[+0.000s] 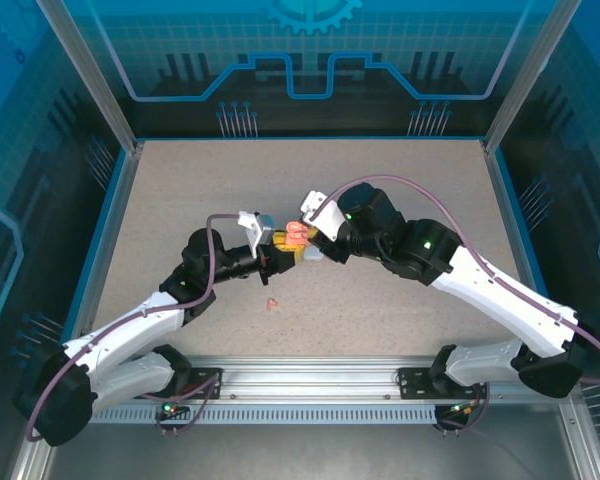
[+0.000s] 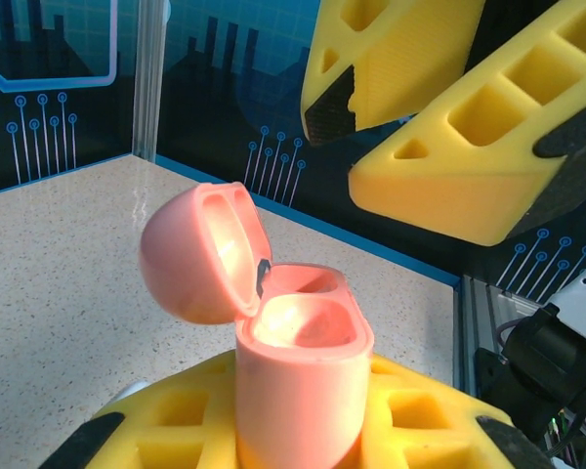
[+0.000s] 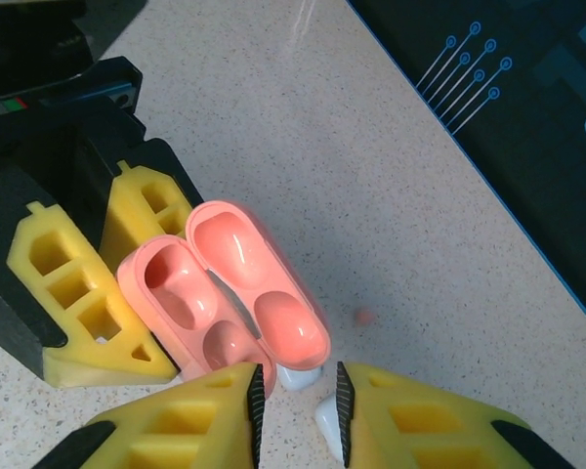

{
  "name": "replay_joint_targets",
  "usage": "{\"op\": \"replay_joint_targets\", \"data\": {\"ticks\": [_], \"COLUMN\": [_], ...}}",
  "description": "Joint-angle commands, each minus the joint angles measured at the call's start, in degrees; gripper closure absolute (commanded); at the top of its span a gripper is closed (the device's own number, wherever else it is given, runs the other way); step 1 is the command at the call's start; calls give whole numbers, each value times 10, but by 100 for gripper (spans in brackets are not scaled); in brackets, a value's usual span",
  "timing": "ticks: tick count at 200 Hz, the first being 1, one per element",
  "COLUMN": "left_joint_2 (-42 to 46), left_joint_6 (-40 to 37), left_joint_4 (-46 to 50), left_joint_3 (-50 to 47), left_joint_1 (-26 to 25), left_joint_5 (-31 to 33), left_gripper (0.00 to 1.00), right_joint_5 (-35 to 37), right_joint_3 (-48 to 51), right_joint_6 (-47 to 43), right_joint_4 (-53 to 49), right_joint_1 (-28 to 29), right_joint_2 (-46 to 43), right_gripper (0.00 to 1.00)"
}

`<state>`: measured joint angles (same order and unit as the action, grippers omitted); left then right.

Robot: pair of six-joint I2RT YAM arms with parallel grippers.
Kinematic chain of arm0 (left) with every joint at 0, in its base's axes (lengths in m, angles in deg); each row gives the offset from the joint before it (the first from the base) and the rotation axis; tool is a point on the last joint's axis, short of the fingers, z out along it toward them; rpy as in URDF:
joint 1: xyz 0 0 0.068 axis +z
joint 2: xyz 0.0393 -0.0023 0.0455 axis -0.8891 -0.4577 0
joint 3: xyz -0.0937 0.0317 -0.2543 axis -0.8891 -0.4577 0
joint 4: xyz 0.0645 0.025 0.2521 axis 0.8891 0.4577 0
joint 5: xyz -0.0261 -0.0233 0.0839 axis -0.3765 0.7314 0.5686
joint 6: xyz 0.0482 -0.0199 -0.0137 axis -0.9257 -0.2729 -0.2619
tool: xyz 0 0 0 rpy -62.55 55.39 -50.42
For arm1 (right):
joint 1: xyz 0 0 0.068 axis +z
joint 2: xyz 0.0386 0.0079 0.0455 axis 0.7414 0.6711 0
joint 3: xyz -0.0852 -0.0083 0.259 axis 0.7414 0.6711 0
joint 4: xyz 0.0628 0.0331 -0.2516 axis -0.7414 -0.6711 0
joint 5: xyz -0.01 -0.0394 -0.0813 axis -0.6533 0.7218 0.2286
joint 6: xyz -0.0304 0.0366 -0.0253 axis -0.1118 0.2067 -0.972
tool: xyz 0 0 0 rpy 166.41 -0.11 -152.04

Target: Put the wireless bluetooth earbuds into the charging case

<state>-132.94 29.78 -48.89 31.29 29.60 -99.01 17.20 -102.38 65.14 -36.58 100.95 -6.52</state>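
Left gripper [image 2: 298,445]: clamped on the base of the case, holding it upright.
Small piece [image 1: 271,304]: salmon, lying loose on the table [image 1: 400,320], on the near side of the case, apart from both grippers.
Case [image 3: 225,293]: salmon, lid hinged open, both wells empty.
White pieces [image 3: 298,377]: two, on the table beside the case; kind unclear.
Right gripper [image 3: 295,391]: fingers nearly together, nothing between them, just beside the case.

- table [image 1: 400,200]: speckled beige top.
- small salmon piece [image 1: 271,303]: lies on it, nearward of the case [image 1: 295,235], apart.
- white object [image 3: 298,377]: on it, just beside the case.
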Motion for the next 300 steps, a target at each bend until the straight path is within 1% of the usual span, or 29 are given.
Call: {"op": "replay_joint_targets", "data": {"ticks": [1,11,22,41,54,63,75,86,90,121,139,163,175,189,207,227,265,300], "left_joint_2": [13,16,21,34,44,53,65,75,79,108,123,139,145,149,152,156,163,168], "left_joint_6": [-18,-23,-26,-31,-36,-39,-43,-48,-50,-61,-65,-69,-72,-74,-75,-74,-69,-74], "left_joint_4": [15,25,29,34,46,52,58,65,67,82,94,110,119,126,131,132,129,131], "left_joint_3": [12,7,0,-12,-16,-18,-20,-22,-24,-31,-32,-29,-27,-27,-27,-27,-32,-36], "left_joint_1": [-4,-3,-4,-4,-3,-4,-3,-4,-4,-4,-4,-3,-4,-4,-4,-4,-4,-4], "left_joint_5": [26,39,53,83,105,118,129,137,139,153,157,159,160,161,161,161,154,152], "left_gripper": [95,95,95,95,95,95,95,96,96,96,96,96,96,96,96,96,96,96], "right_joint_5": [-22,-36,-26,-17,-36,-41,-55,-61,-67,-146,-165,-168,-174,-182,-196,-207,-197,-191], "right_joint_3": [-5,7,21,40,46,51,53,58,60,59,43,-6,-32,-65,-131,-213,-380,-533], "right_joint_6": [74,94,115,151,167,180,189,201,204,242,252,279,292,311,328,345,373,392], "right_joint_4": [-13,-12,-8,-10,-16,-20,-26,-27,-27,-19,-8,12,38,70,92,106,99,69], "right_joint_1": [-29,-39,-46,-69,-94,-110,-130,-148,-155,-219,-231,-241,-246,-253,-260,-265,-278,-290], "right_joint_2": [-3,-11,-20,-33,-38,-39,-38,-35,-33,15,72,169,217,276,364,460,624,745], "right_gripper": [69,66,62,44,38,28,18,1,0,0,0,0,5,15,25,32,38,39]}}
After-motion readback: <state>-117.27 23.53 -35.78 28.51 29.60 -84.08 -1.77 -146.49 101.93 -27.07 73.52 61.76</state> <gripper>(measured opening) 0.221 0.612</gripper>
